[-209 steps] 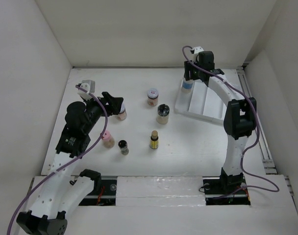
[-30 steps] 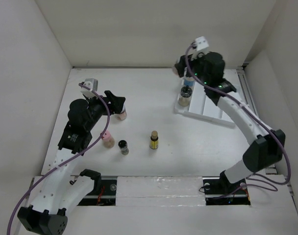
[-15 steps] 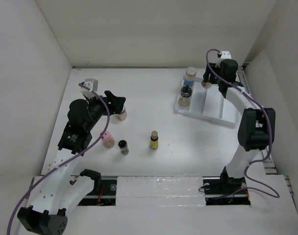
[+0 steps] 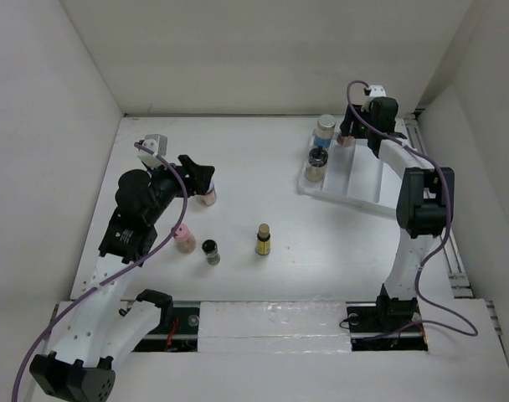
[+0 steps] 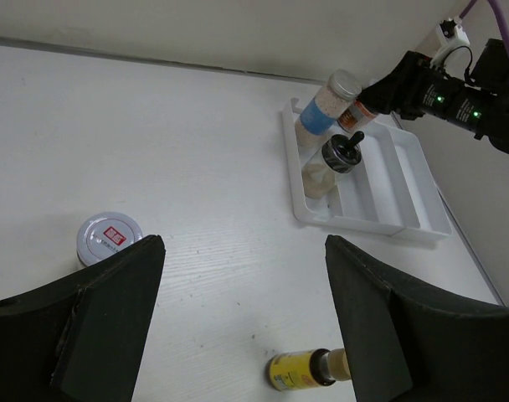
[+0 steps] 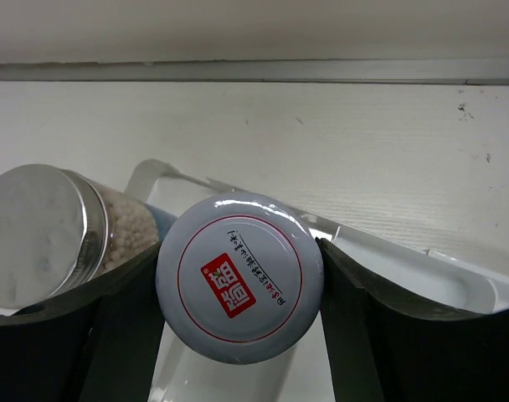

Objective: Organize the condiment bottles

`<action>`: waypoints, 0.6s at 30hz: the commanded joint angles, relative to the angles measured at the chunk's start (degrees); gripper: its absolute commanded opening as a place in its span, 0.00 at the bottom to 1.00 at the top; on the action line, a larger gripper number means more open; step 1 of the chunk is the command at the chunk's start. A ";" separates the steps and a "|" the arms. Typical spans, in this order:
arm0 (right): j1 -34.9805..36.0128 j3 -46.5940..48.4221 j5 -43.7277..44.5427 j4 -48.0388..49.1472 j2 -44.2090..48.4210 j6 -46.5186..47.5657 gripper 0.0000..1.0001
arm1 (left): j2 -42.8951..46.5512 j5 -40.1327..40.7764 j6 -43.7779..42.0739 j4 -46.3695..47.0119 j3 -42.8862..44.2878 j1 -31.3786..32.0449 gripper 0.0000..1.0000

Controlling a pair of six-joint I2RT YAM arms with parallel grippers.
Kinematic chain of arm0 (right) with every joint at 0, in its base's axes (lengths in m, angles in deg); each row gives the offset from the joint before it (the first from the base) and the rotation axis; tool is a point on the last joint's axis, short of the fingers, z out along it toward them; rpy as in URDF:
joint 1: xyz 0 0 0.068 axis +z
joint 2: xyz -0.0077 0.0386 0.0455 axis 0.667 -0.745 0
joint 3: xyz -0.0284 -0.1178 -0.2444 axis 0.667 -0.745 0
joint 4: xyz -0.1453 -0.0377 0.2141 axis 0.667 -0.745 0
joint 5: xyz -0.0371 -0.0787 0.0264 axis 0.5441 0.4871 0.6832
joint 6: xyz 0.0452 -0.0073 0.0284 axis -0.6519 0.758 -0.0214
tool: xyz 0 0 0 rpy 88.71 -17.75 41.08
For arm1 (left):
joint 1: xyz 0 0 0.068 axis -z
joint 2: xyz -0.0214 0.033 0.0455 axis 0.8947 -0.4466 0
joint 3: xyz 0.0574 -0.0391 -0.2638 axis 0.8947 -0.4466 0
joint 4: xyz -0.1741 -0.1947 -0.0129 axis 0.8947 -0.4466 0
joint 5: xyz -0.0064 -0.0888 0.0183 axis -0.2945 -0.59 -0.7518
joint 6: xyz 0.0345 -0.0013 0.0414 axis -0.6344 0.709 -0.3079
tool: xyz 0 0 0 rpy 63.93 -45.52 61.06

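My right gripper (image 4: 348, 138) is shut on a red-white capped jar (image 6: 238, 276) and holds it over the far end of the white tray (image 4: 359, 186), next to the silver-capped, blue-labelled jar (image 4: 325, 128). A black-capped jar (image 4: 317, 163) stands in the tray's left compartment. My left gripper (image 4: 197, 178) is open and empty. Another red-white capped jar (image 5: 109, 237) stands just outside its left finger. A pink-capped bottle (image 4: 182, 238), a small black-capped jar (image 4: 210, 250) and a yellow-bodied bottle (image 4: 263, 239) stand on the table.
The tray's rim (image 6: 405, 251) shows close below the held jar, with the silver-capped jar (image 6: 37, 230) to its left. White walls close in the table at the back and both sides. A rail runs along the right edge (image 4: 434, 193).
My right arm has swung right along the tray's far end with the red-white capped jar, then shifted slightly left. The left arm has not moved.
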 commanded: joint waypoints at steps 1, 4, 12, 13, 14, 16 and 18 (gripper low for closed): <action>0.19 4.16 0.44 7.76 -0.84 -0.31 0.50 | 1.00 -1.10 0.43 2.17 0.21 0.12 0.74; 1.24 4.16 2.64 7.76 -2.16 0.30 0.51 | 1.00 -1.63 0.43 2.17 0.21 0.12 0.74; 1.77 4.16 3.18 7.23 -1.74 0.83 0.88 | 0.48 -1.63 0.43 2.17 0.21 0.12 0.74; 1.77 4.16 3.87 7.23 -1.12 0.83 0.92 | 0.48 -1.63 0.43 2.17 0.21 0.12 0.74; 1.77 3.64 3.88 7.23 -0.33 0.83 0.95 | 0.48 -1.63 0.43 2.17 0.21 0.12 0.74; 2.30 2.94 4.57 7.23 2.64 0.83 0.96 | 0.48 -1.63 0.43 2.17 0.21 0.12 0.74; 2.91 1.53 7.11 7.23 5.64 0.83 0.96 | 0.48 -1.63 0.43 2.17 0.21 0.12 0.74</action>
